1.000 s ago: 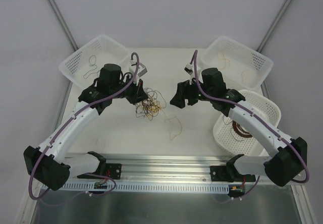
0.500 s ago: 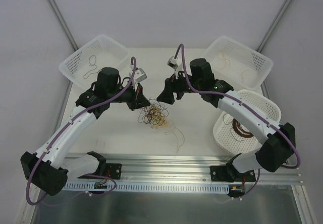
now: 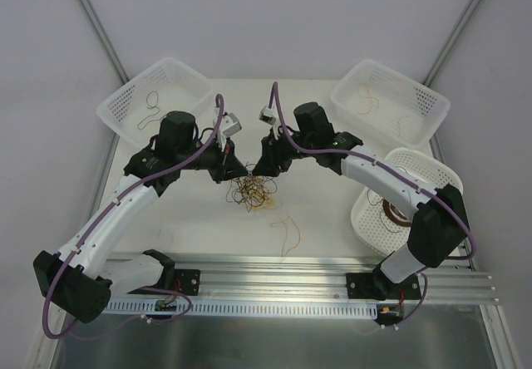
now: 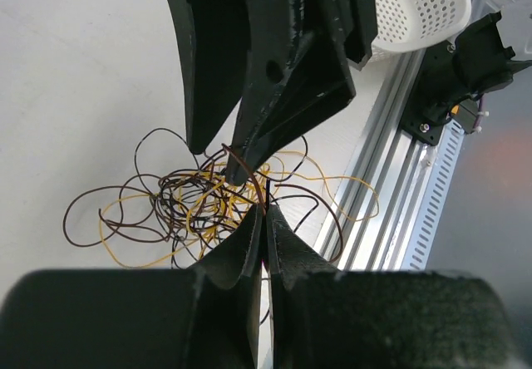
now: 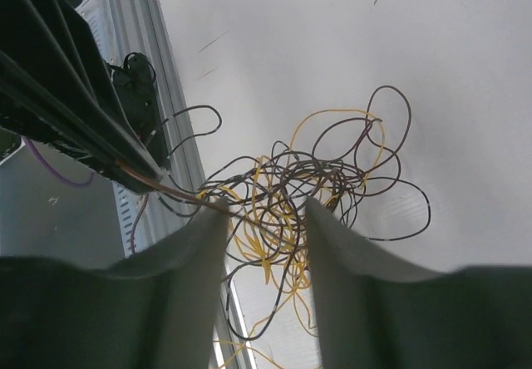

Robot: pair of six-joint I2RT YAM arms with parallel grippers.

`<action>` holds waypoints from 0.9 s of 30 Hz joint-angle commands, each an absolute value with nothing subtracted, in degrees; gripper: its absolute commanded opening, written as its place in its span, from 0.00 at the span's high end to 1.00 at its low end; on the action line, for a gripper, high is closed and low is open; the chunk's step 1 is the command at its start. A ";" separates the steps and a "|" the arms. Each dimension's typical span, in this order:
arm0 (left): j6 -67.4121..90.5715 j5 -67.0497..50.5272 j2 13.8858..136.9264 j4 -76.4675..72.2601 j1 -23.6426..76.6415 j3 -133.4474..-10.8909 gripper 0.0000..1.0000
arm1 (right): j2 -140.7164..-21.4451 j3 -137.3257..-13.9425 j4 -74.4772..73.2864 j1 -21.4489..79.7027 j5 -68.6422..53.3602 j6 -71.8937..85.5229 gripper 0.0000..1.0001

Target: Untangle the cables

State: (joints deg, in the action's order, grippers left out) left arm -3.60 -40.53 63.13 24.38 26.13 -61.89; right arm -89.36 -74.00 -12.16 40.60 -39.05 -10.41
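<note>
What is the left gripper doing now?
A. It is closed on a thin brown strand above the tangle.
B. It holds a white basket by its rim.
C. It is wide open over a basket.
A: in the left wrist view the left gripper is pressed shut, with a brown strand of the cables pinched between its tips.

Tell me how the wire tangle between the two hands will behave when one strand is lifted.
Probably floppy: the wire tangle lies in loose, curly loops. Likely very light, since every strand is hair-thin beside the left hand. The interlocked loops would probably drag along rather than release the pinched brown strand.
</note>
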 commanded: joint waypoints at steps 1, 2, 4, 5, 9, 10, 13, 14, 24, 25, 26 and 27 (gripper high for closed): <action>-4.48 -42.98 60.91 23.47 25.75 -61.44 1.00 | -89.47 -76.20 -8.79 40.78 -41.22 -11.69 0.64; -4.40 -42.89 60.56 23.47 25.75 -61.35 1.00 | -89.47 -76.20 -8.88 40.87 -41.22 -11.78 0.68; -4.13 -42.45 60.38 23.38 25.75 -61.00 1.00 | -89.21 -76.29 -8.88 40.78 -41.22 -11.78 0.84; -4.04 -41.76 60.12 23.47 25.75 -60.91 1.00 | -88.77 -76.46 -9.14 40.87 -41.13 -11.95 0.90; -3.52 -32.81 59.77 23.47 25.75 -58.98 0.96 | -86.49 -79.27 -13.26 40.69 -38.68 -13.27 0.99; -2.91 -29.56 59.77 23.47 25.75 -58.63 0.92 | -85.96 -80.23 -14.40 40.69 -36.32 -13.71 0.99; -0.18 -15.32 60.03 23.64 25.66 -57.13 0.77 | -84.12 -84.54 -19.06 40.69 -29.92 -14.24 0.99; -0.18 -10.68 59.59 23.64 25.66 -56.78 0.71 | -83.85 -86.73 -21.07 40.78 -28.32 -13.80 0.99; 2.02 -16.25 54.24 20.57 25.66 -52.92 0.17 | -82.26 -95.35 -25.22 40.69 -19.61 -5.11 0.99; 2.02 -17.48 52.84 19.17 25.66 -52.21 0.16 | -82.35 -97.01 -25.92 40.78 -16.73 -4.75 0.99; 2.20 -17.93 52.04 18.55 25.66 -51.42 0.14 | -82.35 -97.73 -27.41 40.69 -15.13 -4.57 0.99; 2.11 -18.19 51.25 18.11 25.66 -50.20 0.12 | -82.18 -98.43 -28.12 40.69 -13.46 -4.22 0.99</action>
State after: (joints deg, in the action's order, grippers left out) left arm 1.34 -15.14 53.82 21.61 26.13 -52.47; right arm -83.50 -94.61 -25.12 40.66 -20.23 -7.18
